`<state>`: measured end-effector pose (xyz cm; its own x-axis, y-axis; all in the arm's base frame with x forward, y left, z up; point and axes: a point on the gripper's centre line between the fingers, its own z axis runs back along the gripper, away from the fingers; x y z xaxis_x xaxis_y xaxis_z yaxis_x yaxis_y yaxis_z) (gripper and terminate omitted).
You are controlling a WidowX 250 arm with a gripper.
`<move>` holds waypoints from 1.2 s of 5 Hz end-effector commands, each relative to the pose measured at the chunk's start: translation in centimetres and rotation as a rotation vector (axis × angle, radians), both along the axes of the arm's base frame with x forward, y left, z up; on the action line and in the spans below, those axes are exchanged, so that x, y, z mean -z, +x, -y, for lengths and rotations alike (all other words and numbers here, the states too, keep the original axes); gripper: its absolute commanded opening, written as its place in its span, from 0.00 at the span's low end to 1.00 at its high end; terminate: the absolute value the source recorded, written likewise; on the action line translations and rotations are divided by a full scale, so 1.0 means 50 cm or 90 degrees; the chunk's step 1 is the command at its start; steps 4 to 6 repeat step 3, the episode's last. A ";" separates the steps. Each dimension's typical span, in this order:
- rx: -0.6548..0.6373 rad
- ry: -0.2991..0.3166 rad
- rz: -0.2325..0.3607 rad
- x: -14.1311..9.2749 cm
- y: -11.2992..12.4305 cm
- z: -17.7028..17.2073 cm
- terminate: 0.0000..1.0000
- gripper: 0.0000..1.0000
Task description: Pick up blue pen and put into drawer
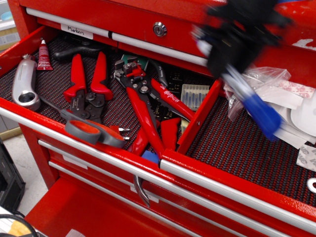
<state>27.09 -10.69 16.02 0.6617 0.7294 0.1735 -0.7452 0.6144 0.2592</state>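
My gripper [236, 61] is a blurred black shape above the right drawer's back left part, shut on the blue pen [252, 101]. The pen hangs down and to the right from the fingers, white-silver barrel above, blue end [261, 116] lowest, held over the mesh liner. The drawer [237, 148] is red with a dark red-black mesh liner and a silver pull bar [232, 190]. A clear plastic bag [256, 81] and white papers [281, 116] lie at its back right, partly behind the pen.
The left drawer holds red-handled pliers [86, 86], red wire strippers [148, 106], grey-handled scissors [89, 129], a silver tool [24, 84] and a small red-capped tube [44, 54]. A red divider wall [200, 116] separates the two drawers. Closed drawers lie above and below.
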 end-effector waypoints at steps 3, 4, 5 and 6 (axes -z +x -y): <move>0.015 -0.003 0.045 -0.028 -0.004 0.073 1.00 1.00; 0.015 -0.003 0.045 -0.028 -0.004 0.073 1.00 1.00; 0.015 -0.003 0.045 -0.028 -0.004 0.073 1.00 1.00; 0.015 -0.003 0.045 -0.028 -0.004 0.073 1.00 1.00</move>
